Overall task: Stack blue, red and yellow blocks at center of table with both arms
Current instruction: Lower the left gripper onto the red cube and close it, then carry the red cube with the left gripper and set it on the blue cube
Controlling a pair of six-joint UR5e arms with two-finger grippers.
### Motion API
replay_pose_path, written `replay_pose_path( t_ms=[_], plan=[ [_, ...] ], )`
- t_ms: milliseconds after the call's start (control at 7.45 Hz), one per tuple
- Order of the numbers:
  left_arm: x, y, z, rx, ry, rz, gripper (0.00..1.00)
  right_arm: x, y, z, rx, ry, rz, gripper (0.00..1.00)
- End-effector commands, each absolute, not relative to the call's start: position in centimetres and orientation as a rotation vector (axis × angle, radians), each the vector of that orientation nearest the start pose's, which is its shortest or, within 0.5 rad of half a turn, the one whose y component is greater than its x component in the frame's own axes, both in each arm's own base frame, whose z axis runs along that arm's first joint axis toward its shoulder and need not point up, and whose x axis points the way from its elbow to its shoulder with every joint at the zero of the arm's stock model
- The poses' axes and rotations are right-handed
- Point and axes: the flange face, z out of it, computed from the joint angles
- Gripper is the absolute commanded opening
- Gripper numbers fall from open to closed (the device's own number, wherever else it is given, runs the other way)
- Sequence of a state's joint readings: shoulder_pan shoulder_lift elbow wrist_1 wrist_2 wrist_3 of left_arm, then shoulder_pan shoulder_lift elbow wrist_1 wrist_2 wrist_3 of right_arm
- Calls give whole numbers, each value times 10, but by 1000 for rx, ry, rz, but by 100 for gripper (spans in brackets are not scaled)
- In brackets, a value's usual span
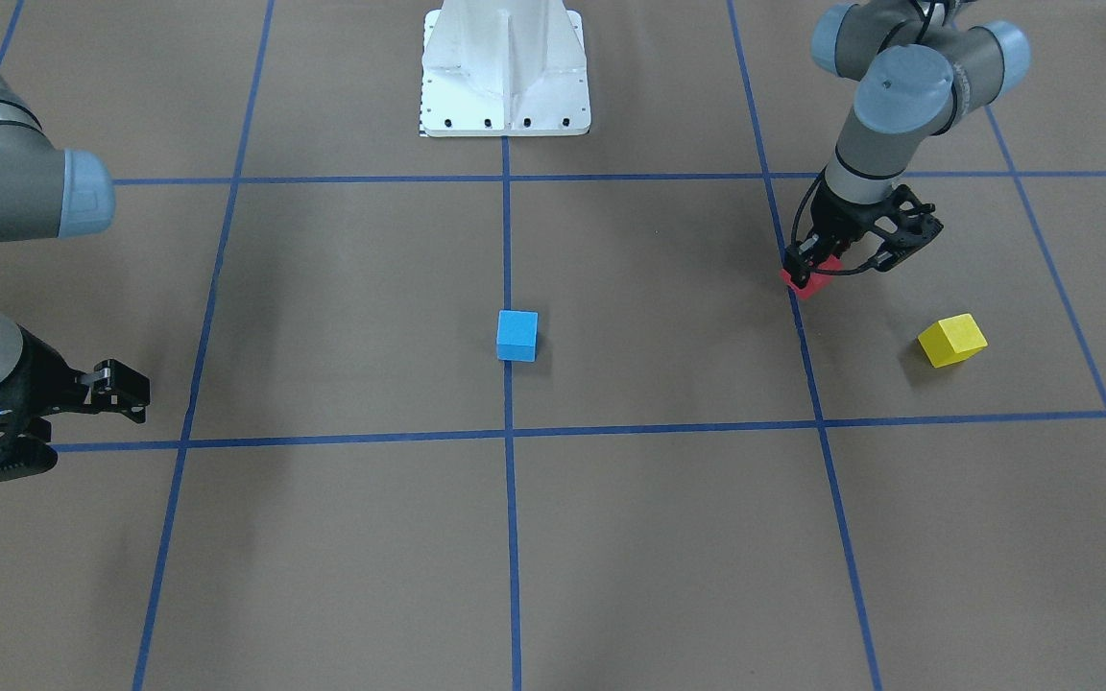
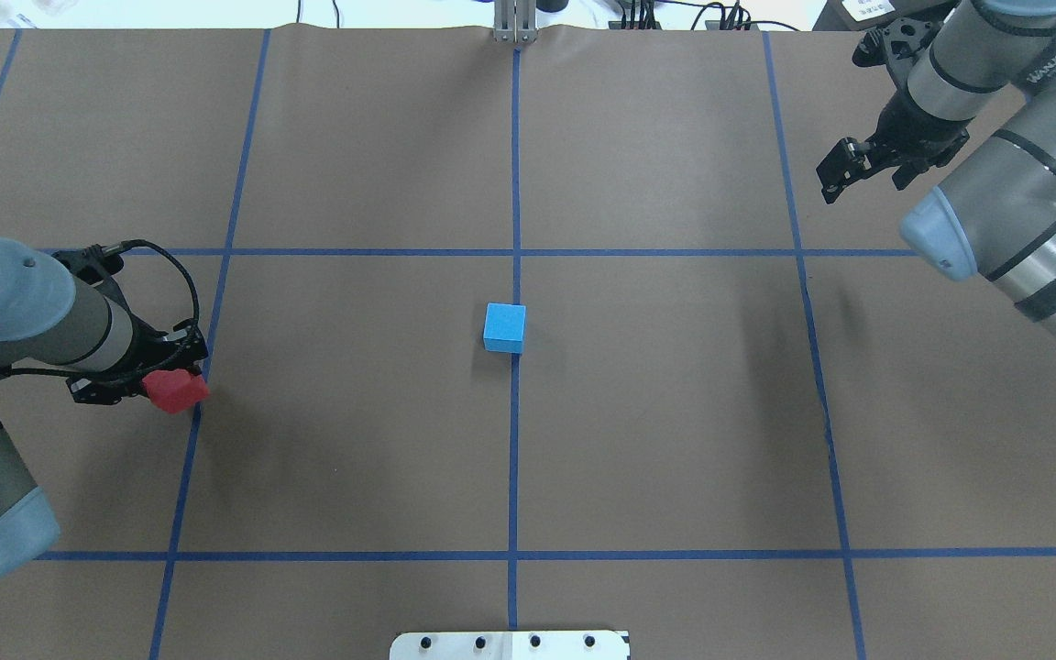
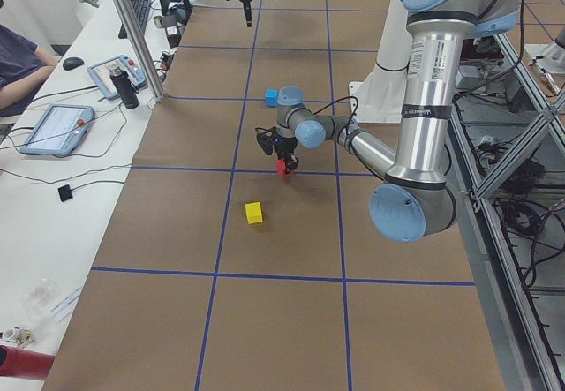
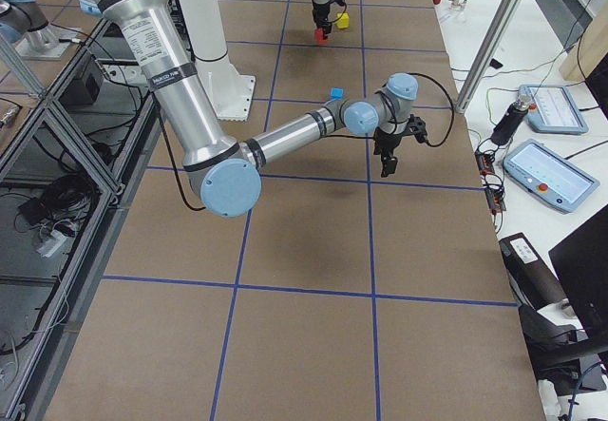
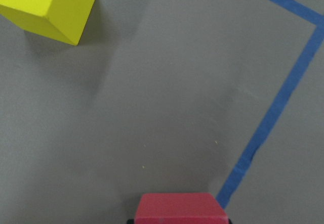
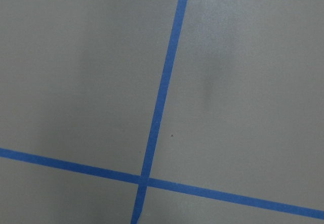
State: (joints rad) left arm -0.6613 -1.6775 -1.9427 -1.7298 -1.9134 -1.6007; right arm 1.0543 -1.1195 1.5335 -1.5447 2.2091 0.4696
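Observation:
The blue block (image 1: 517,335) sits on the tape line at the table's centre, also in the overhead view (image 2: 504,327). My left gripper (image 1: 814,272) (image 2: 166,389) is shut on the red block (image 1: 810,281) (image 2: 179,390) (image 5: 179,208), low over a blue tape line on my left side. The yellow block (image 1: 951,340) (image 5: 48,6) lies on the table just beyond it, hidden by the left arm in the overhead view. My right gripper (image 2: 858,170) (image 1: 92,422) looks open and empty, far off at the right side.
Blue tape lines (image 2: 514,458) divide the brown table into squares. The robot's white base (image 1: 505,72) stands at the near middle edge. Tablets and cables (image 3: 57,126) lie on the operators' white bench across the table.

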Motion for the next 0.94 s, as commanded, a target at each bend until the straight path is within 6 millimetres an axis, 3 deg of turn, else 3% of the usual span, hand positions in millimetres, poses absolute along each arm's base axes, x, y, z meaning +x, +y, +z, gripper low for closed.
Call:
replay_pose_path(
  t_ms=[0, 134, 403, 805],
  plan=[
    [363, -413, 363, -75, 772, -470, 0, -264, -618, 414, 71, -774, -184, 99],
    [375, -420, 333, -50, 769, -401, 0, -264, -618, 415, 68, -773, -183, 99],
    [416, -444, 230, 43, 720, -248, 0, -263, -619, 415, 68, -772, -179, 99],
    [500, -458, 167, 141, 696, -57, 0, -263, -619, 415, 61, -774, -164, 99]
  ],
)
